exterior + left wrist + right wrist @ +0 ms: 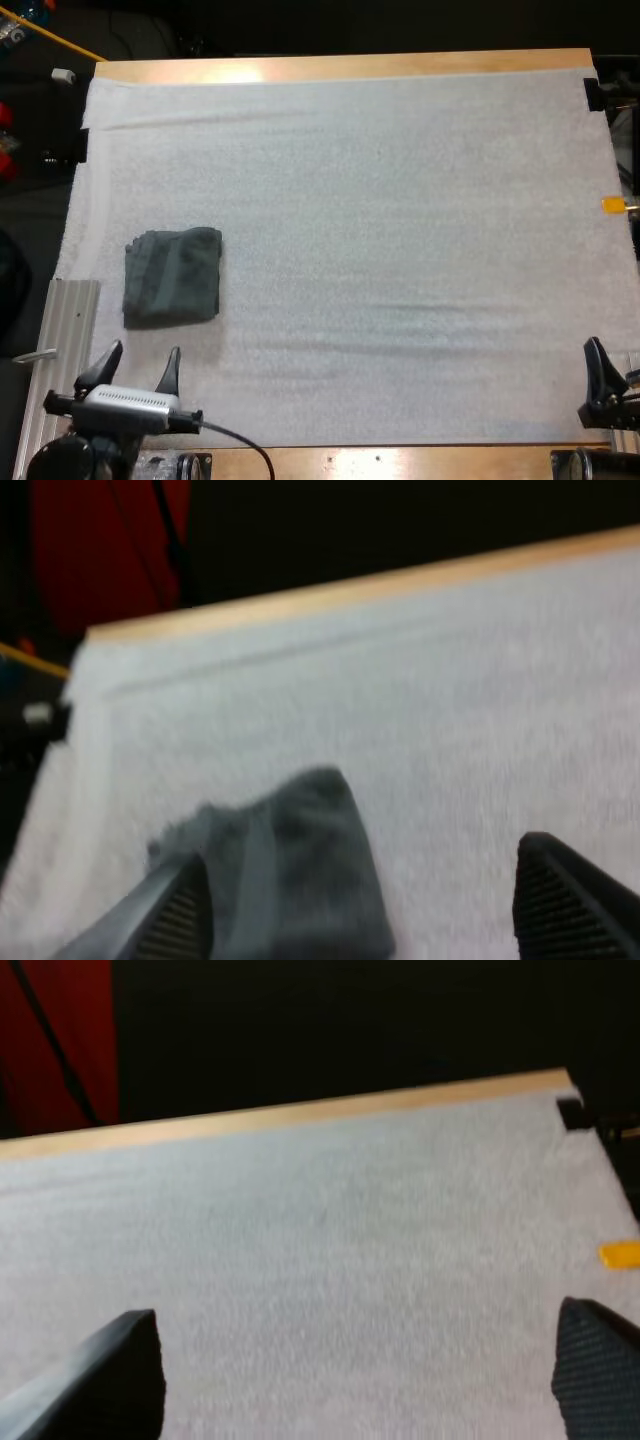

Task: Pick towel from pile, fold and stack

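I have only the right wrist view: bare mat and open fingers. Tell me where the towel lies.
Observer: The towel lies on the left part of the mat in the high view, and it looks folded.
Operator: Report the left gripper.
Observer: The left gripper is open on the towel's near side, not touching it.
Operator: Name anything beside it.
Observer: A ribbed metal plate lies at the table's left edge, beside that gripper.
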`<state>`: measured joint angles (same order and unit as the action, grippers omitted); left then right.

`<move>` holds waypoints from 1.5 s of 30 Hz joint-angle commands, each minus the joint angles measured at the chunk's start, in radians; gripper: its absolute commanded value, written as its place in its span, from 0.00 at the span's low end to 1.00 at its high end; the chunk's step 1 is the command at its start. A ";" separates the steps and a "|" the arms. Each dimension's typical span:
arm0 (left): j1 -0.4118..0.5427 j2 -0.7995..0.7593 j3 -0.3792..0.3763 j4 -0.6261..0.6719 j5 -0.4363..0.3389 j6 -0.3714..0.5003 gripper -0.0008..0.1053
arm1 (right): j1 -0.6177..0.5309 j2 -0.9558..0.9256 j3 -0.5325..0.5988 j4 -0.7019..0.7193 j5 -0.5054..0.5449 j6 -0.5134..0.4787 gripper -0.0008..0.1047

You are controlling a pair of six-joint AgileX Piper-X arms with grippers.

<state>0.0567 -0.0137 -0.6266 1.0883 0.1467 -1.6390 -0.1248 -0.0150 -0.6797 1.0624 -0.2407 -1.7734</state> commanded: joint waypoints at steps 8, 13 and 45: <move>-0.004 -0.138 0.108 -0.063 0.000 -0.013 0.59 | 0.001 -0.038 0.119 -0.019 0.085 -0.003 0.73; -0.004 -0.138 0.109 -0.065 0.000 -0.013 0.59 | 0.001 -0.038 0.160 -0.045 0.090 0.001 0.73; -0.093 -0.138 0.109 -0.065 0.000 -0.013 0.59 | 0.189 -0.038 0.160 -0.045 0.090 0.001 0.73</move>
<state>-0.0317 -0.0119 -0.5148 1.0370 0.1467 -1.6415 0.0629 -0.0126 -0.5145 1.0281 -0.1480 -1.7712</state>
